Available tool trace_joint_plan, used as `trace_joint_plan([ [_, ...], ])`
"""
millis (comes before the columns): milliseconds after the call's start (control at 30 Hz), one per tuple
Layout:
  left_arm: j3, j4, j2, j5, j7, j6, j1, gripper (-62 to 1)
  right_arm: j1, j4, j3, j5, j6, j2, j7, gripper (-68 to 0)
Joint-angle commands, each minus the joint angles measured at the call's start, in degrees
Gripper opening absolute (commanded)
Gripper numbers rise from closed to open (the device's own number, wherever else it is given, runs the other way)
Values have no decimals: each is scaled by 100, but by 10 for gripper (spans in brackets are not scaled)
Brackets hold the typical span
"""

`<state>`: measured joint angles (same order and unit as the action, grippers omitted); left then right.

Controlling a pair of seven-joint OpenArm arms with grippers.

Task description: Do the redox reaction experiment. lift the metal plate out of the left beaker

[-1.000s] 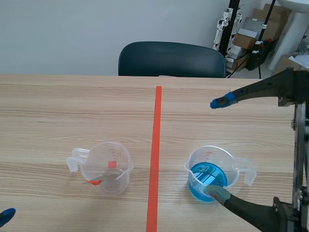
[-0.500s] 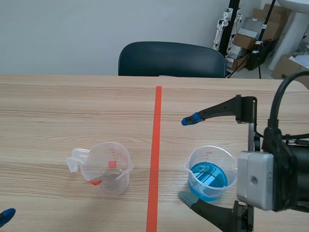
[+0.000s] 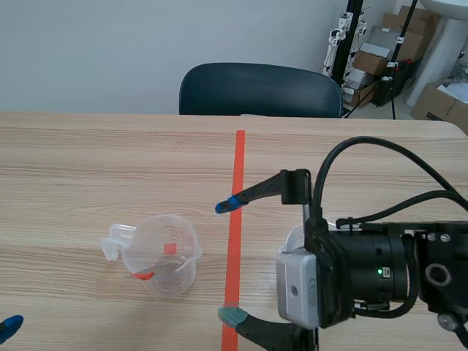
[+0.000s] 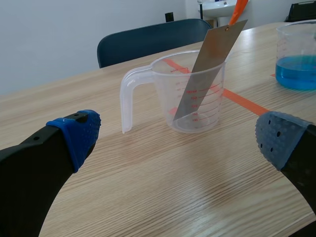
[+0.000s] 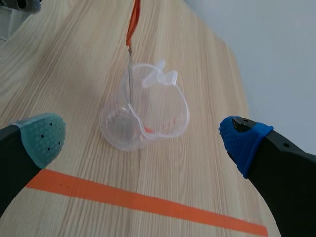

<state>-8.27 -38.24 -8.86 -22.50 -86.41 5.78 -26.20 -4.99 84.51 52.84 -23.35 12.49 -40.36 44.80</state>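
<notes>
A: Where do we find the metal plate (image 4: pixel 205 69)?
B: In the left beaker (image 4: pixel 190 94) — we see it leaning, lower edge on the bottom, top corner past the rim, with an orange tab (image 4: pixel 237 11) on it.
A: And the right gripper (image 3: pixel 228 262)?
B: Its jaws stand wide apart over the orange tape line (image 3: pixel 238 157), just beside the left beaker and not touching it. From its wrist camera we look down on that beaker, ahead between the two pads (image 5: pixel 42 136).
A: The left gripper (image 4: pixel 178 138)?
B: Jaws apart too, low over the table (image 4: pixel 148 197), with the left beaker ahead of it and well apart. We also see a second beaker (image 4: pixel 297 59) holding blue liquid — across the tape from the first. A dark chair (image 3: pixel 259 88) stands at the table's far edge.
</notes>
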Motion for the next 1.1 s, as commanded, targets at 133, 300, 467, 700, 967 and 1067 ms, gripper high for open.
trace_joint_plan([
  [133,-22,-17,24,42,-262,-13,-61,14,-398,92,417,-70,-50,9,398,4],
  [300,-22,-17,24,42,-262,-13,-59,14,-608,92,608,-68,-72,164,402,4],
  [467,-22,-17,24,42,-262,-11,-61,14,-667,92,608,-90,-85,433,402,4],
  [700,-22,-20,26,44,-262,-9,-61,14,-660,92,608,-216,-81,745,289,4],
  [967,-22,-20,26,44,-262,-9,-61,14,-660,92,614,-221,-37,1021,-13,4],
  [1067,-22,-20,26,44,-262,-9,-61,14,-658,92,662,-221,-39,1023,-11,4],
])
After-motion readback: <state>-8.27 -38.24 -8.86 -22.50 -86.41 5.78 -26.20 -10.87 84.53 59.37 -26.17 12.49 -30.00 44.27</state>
